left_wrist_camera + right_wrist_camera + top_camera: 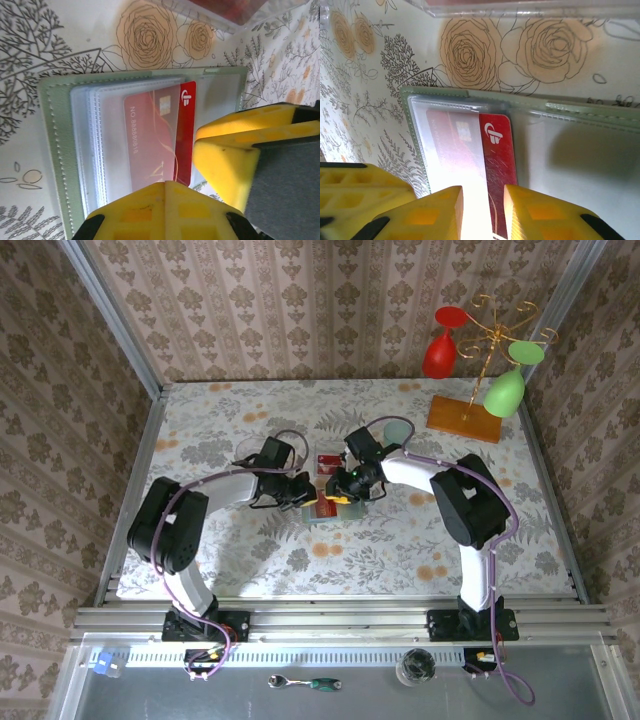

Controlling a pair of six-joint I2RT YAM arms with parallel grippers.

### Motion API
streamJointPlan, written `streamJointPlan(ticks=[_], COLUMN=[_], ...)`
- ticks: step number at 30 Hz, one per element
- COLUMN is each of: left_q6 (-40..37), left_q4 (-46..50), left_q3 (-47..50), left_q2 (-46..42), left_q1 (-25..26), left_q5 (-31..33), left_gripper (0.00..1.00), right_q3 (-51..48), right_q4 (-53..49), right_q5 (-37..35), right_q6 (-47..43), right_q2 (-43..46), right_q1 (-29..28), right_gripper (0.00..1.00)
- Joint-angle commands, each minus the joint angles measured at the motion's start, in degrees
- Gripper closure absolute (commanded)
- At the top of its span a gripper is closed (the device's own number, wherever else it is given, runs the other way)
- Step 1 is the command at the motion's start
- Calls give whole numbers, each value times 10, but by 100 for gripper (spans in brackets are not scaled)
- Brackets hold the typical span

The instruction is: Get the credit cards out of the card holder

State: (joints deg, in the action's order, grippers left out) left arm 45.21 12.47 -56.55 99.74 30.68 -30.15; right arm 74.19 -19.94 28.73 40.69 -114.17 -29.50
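If the clenched left gripper [165, 205] slips at the holder's [55, 150] 6 o'clock edge, the holder, lying open mid-worktop [450, 540], could drag along with the red card [172, 130], which sticks half out of its clear sleeve [100, 150] toward 3 o'clock. The right gripper [484, 212], jaws a little apart astride that bare strip, might skid off it. The left arm [215, 488] reaches in from 8 o'clock, the right arm [425, 472] from 4 o'clock, elbows bent, wrists tipped down.
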Motion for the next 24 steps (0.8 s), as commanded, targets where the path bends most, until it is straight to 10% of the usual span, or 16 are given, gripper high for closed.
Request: streamJointPlan(ticks=[1, 24], left_q6=[-6, -7], left_q4=[16, 24], left_q3=[-8, -3], left_q2=[22, 33], left_q1=[0, -1], left_q5=[3, 12], left_gripper=[100, 100], right_q3=[-4, -9], right_q4=[-18, -16], right_q5=[-11, 8], right_q6=[-9, -19], right_q2=[23, -19], right_q1=[5, 8], right_gripper=[72, 72])
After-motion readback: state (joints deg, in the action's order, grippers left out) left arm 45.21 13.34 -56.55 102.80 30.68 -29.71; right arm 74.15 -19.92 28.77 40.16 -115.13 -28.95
